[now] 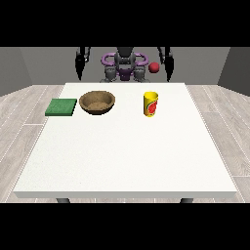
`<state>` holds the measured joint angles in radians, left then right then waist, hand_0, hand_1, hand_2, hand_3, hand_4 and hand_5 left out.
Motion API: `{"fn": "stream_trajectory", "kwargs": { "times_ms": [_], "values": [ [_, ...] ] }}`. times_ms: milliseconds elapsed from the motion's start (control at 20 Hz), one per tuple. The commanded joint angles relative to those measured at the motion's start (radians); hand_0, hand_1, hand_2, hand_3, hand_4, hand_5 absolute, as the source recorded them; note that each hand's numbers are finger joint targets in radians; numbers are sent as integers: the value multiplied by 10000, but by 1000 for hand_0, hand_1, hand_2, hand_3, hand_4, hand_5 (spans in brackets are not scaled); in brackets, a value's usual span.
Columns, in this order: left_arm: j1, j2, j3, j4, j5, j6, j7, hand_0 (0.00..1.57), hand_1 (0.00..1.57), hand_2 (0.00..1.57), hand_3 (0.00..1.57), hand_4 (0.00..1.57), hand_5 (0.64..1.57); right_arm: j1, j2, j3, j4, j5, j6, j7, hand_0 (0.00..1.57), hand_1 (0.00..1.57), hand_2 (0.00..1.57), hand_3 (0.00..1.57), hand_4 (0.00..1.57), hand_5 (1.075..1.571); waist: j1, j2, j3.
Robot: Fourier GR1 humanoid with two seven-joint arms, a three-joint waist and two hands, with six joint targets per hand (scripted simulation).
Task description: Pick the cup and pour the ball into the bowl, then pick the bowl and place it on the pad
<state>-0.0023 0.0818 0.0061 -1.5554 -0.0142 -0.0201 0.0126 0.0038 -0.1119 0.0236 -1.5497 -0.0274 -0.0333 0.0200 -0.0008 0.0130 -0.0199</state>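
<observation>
Grey walls and pale wood-plank flooring frame what I see from across the large white matte table, a flat rectangular slab that fills most of my view. At its far edge sits the dark robot torso with purple rings, both arms hanging down at its sides.

From my seat, the black hand at the view's right hangs below the arm beside the table's far edge, above no object. Its fingers are too small for me to read, so I cannot tell whether they are spread or curled. The black hand at the view's left hangs the same way, and I cannot tell its finger state either.

A small red glossy ball shows just beside the right-side hand, toward the torso, above the table's far edge; I cannot tell whether it rests on anything.

Nearer to me than that hand, and slightly toward the middle, stands the yellow cylindrical cup with a red label, upright on the tabletop, smooth-sided, its open rim up.

Nearer to me than the left-side hand lies the round brown wooden bowl, shallow with a grainy interior. Just beside it, farther left, lies the flat green square pad, its surface looking slightly rough, well apart from the cup.
</observation>
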Motion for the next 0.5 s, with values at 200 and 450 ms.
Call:
{"fn": "stream_trajectory", "kwargs": {
  "times_ms": [200,450],
  "values": [
    [-244,376,49,-1058,72,-92,831,0,0,0,0,0,1535,-141,-557,-148,-994,-21,102,855,0,0,0,305,1058,1571,-76,-2648,146],
    [-1261,-785,256,-1936,2104,389,2636,0,0,0,0,0,1537,-1424,1074,1381,-2418,-430,-1094,2804,0,0,0,0,846,1570,-9,-4880,161]
  ]
}}
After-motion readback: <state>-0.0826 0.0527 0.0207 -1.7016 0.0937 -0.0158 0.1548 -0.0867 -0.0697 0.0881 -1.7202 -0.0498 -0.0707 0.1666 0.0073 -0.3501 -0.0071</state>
